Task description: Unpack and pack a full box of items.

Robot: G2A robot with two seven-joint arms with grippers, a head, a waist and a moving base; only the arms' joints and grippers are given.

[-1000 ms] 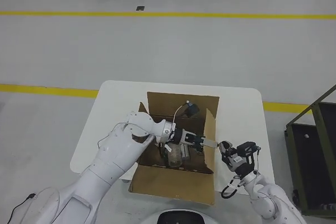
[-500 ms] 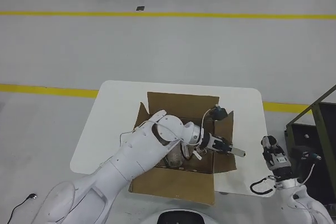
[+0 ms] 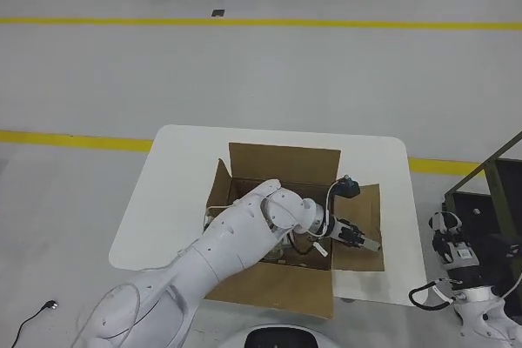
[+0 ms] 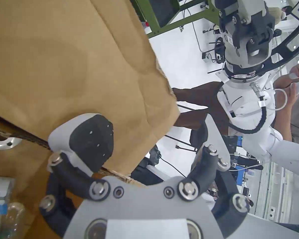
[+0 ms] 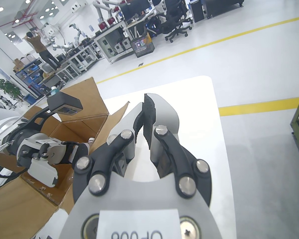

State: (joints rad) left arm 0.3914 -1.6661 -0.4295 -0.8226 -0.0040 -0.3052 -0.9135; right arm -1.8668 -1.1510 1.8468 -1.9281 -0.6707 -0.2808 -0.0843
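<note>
An open cardboard box (image 3: pixel 283 165) sits in the middle of the white table (image 3: pixel 183 174). Its right flap (image 3: pixel 370 209) lies folded outward. My left gripper (image 3: pixel 370 245) reaches across the box to that flap and is open. In the left wrist view one finger pad (image 4: pixel 89 140) rests against the brown flap (image 4: pixel 64 50), while the other finger (image 4: pixel 211 150) stands free. A clear plastic bottle (image 4: pixel 12 215) lies inside the box. My right gripper (image 5: pixel 145 115) is shut on nothing, off the table's right edge (image 3: pixel 446 228). From there the box (image 5: pixel 77 100) and the left gripper (image 5: pixel 74 150) are visible.
A green metal frame cart (image 3: pixel 496 226) stands on the floor just right of the table, near my right arm. Bare table (image 5: pixel 189 95) runs along the box's right and left sides. Yellow floor lines (image 3: pixel 70 139) pass behind the table.
My left gripper swept from inside the box to the right, pushing the right flap from upright to folded outward. My right arm drew back to the right, away from the box and off the table.
</note>
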